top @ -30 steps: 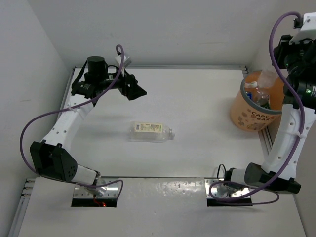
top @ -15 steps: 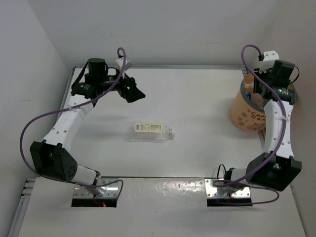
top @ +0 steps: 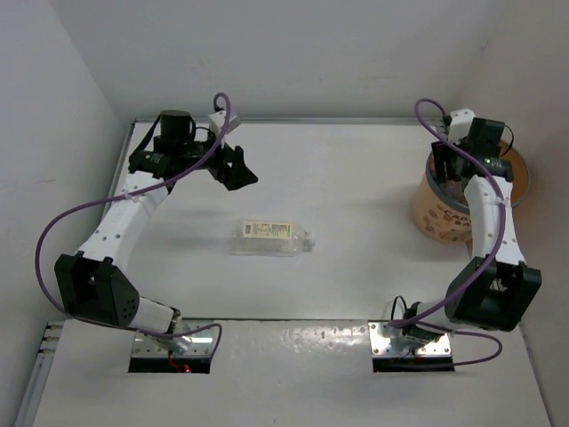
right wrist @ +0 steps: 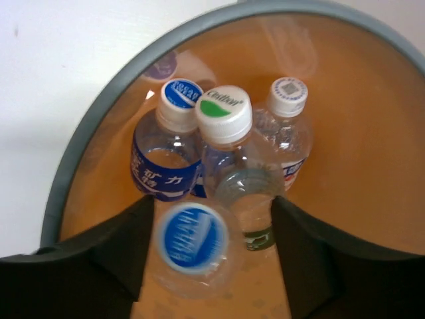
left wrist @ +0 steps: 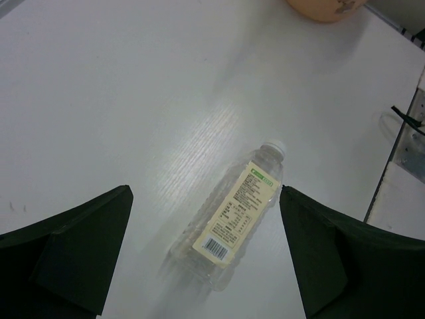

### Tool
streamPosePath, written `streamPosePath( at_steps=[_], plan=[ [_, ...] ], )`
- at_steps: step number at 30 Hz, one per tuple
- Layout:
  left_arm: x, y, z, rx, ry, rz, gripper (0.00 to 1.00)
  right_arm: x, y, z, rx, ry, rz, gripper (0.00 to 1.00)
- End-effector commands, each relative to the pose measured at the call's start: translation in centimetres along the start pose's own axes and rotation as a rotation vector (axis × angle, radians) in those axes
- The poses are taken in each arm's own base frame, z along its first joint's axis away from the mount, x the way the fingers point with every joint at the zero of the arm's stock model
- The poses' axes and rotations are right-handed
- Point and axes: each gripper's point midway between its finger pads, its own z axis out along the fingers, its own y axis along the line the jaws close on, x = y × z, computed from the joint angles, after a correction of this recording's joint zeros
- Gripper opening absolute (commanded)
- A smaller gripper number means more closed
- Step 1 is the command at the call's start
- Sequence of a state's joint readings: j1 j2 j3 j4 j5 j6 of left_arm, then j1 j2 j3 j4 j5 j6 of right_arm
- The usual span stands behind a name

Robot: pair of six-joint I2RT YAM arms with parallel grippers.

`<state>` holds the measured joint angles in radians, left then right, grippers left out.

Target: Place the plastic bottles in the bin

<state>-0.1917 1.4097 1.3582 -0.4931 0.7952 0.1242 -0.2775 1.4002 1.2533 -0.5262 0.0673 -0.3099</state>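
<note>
One plastic bottle (top: 271,237) with a cream label and white cap lies on its side mid-table; the left wrist view shows this bottle (left wrist: 236,216) below and between the fingers. My left gripper (top: 238,169) hovers open above the table behind it, holding nothing. The orange bin (top: 442,212) stands at the far right. My right gripper (top: 452,165) points down into it with its jaws apart. In the right wrist view several bottles stand inside the bin (right wrist: 72,154). A blurred blue-capped bottle (right wrist: 192,239) sits loose between the open fingers (right wrist: 126,232).
The table's back and side walls hem in the bin at the far right corner. Purple cables loop over both arms. Metal base plates (top: 173,347) lie at the near edge.
My right arm has dropped from high above the bin to its mouth and its jaws have parted, freeing the bottle. The left gripper shifted slightly.
</note>
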Motion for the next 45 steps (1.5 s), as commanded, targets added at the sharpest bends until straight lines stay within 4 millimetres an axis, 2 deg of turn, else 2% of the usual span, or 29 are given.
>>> streamPosePath(
  at_steps=[1,2,3,4,5,6,7,9,10,13,14,17,20,24,25,30,33,34,36,37,38,39,40,41,42,43,44,45],
  plan=[
    [0.5,0.0,-0.4,-0.018,0.059,0.068,1.0,-4.3,-0.8,-3.3,-0.017,-0.082,0.065,0.72],
    [1.0,-0.1,-0.5,-0.012,0.075,0.081,1.0,-7.4,-0.9,-6.2,-0.04,-0.171,0.126,0.74],
    [1.4,-0.7,-0.2,0.014,0.095,0.139,1.0,-8.6,-1.0,-7.3,-0.047,-0.206,0.141,0.76],
    [2.4,-1.7,0.1,0.036,0.139,0.156,1.0,-10.1,0.3,-8.1,-0.095,-0.243,0.133,0.78],
    [2.9,-2.4,0.4,0.056,0.161,0.186,1.0,-13.1,-0.5,-11.4,-0.088,-0.334,0.156,0.78],
    [3.7,-3.1,0.7,0.078,0.189,0.211,1.0,-13.7,-0.3,-12.3,-0.098,-0.345,0.159,0.78],
    [5.0,-4.4,1.3,0.114,0.238,0.26,1.0,-15.0,0.9,-13.3,-0.135,-0.376,0.157,0.79],
    [6.6,-5.7,1.9,0.148,0.292,0.305,1.0,-17.5,1.1,-16.1,-0.162,-0.445,0.167,0.79],
    [8.4,-6.8,2.5,0.178,0.34,0.342,1.0,-17.8,2.2,-17.3,-0.223,-0.455,0.178,0.81],
    [11.9,-7.9,3.4,0.206,0.438,0.395,1.0,-18.1,4.0,-18.9,-0.301,-0.469,0.171,0.81],
    [13.6,-7.6,3.8,0.181,0.495,0.431,1.0,-18.2,5.1,-19.7,-0.345,-0.472,0.189,0.81],
    [15.7,-5.7,5.1,0.109,0.565,0.478,1.0,-17.3,6.2,-19.8,-0.382,-0.455,0.184,0.81],
    [16.4,-4.1,5.9,0.052,0.613,0.568,1.0,-16.0,7.5,-20.2,-0.44,-0.437,0.17,0.82],
    [17.5,-3.3,7.0,0.077,0.652,0.652,1.0,-14.8,8.2,-20.2,-0.466,-0.412,0.156,0.82],
    [18.4,-3.4,7.4,0.099,0.67,0.665,1.0,-14.3,8.3,-20.4,-0.468,-0.409,0.155,0.82],
    [20.4,-2.6,8.5,0.117,0.7,0.695,1.0,-13.7,9.0,-20.3,-0.497,-0.391,0.159,0.82],
    [22.1,-2.9,8.5,0.151,0.728,0.672,1.0,-13.5,9.4,-20.0,-0.515,-0.376,0.161,0.82],
    [22.4,-2.9,8.5,0.151,0.728,0.672,1.0,-13.4,9.6,-20.5,-0.527,-0.386,0.157,0.82],
    [23.1,-3.5,8.4,0.162,0.73,0.615,0.95,-13.1,10.0,-20.6,-0.548,-0.382,0.153,0.82],
    [22.9,-3.6,8.4,0.162,0.704,0.589,0.9,-13.2,10.3,-20.6,-0.568,-0.384,0.152,0.82],
    [22.7,-3.3,8.2,0.148,0.682,0.559,0.8,-13.0,10.6,-20.8,-0.585,-0.388,0.153,0.82],
    [22.0,-3.5,8.0,0.143,0.654,0.53,0.75,-13.2,10.9,-20.9,-0.6,-0.399,0.153,0.82],
    [19.6,-3.5,7.7,0.124,0.564,0.464,0.7,-13.3,11.4,-21.8,-0.639,-0.417,0.157,0.82],
    [17.7,-3.6,7.6,0.098,0.501,0.394,0.59,-13.4,11.6,-22.0,-0.656,-0.426,0.161,0.82],
    [15.8,-3.7,7.4,0.092,0.436,0.362,0.55,-13.8,11.8,-22.2,-0.673,-0.438,0.164,0.82],
    [11.5,-4.3,6.7,0.112,0.293,0.341,0.5,-14.1,12.7,-23.1,-0.742,-0.444,0.186,0.82],
    [9.2,-4.7,6.3,0.119,0.222,0.317,0.38,-14.5,12.8,-23.5,-0.765,-0.452,0.195,0.82],
    [7.1,-5.3,5.9,0.127,0.156,0.294,0.32,-15.0,13.2,-23.6,-0.794,-0.45,0.208,0.82]
  ],
)
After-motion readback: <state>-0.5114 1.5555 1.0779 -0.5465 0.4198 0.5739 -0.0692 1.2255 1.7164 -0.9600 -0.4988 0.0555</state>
